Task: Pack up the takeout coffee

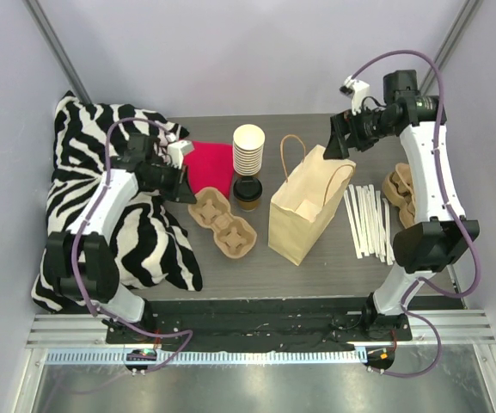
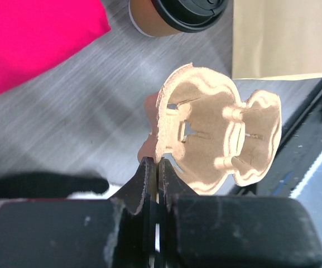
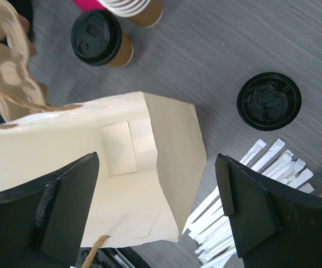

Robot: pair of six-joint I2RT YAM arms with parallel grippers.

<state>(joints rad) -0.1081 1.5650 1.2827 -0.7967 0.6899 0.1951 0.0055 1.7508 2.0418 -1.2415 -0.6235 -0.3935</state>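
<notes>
Item one: my left end effector [image 1: 181,184], clenched on the far-left rim of a tan moulded-pulp two-cup carrier [image 1: 223,223]. In the left wrist view the fingers [image 2: 144,187] meet, with the thin pulp edge pinched between them.

Item two: my right end effector [image 1: 337,139], released, jaws spread wide and holding nothing. It hangs above the far-right side of a plain brown paper bag with twisted handles [image 1: 303,206]. The right wrist view looks straight down into the bag's open mouth.

Item three: the takeout coffee [image 1: 248,191], a small brown paper cup with a round black plastic lid. It stands upright on the grey wood-grain surface [image 1: 256,275], just near of a tall stack of cream-white paper cups [image 1: 248,151]. The carrier is just beside it on the left and the bag is to its right. Neither end effector touches it.

Other stock:
- A bright pink cloth [image 1: 211,166] lies far-left of the carrier.
- A black-and-white zebra-striped cushion [image 1: 101,215] fills the left side, under my left arm.
- A fan of white paper-wrapped sticks [image 1: 368,222] lies right of the bag.
- A loose round black plastic lid [image 3: 269,101] sits flat on the surface, just far of the sticks and right of the bag.
- A second tan pulp carrier [image 1: 401,191] lies at the far right, partly hidden behind my right arm.
</notes>
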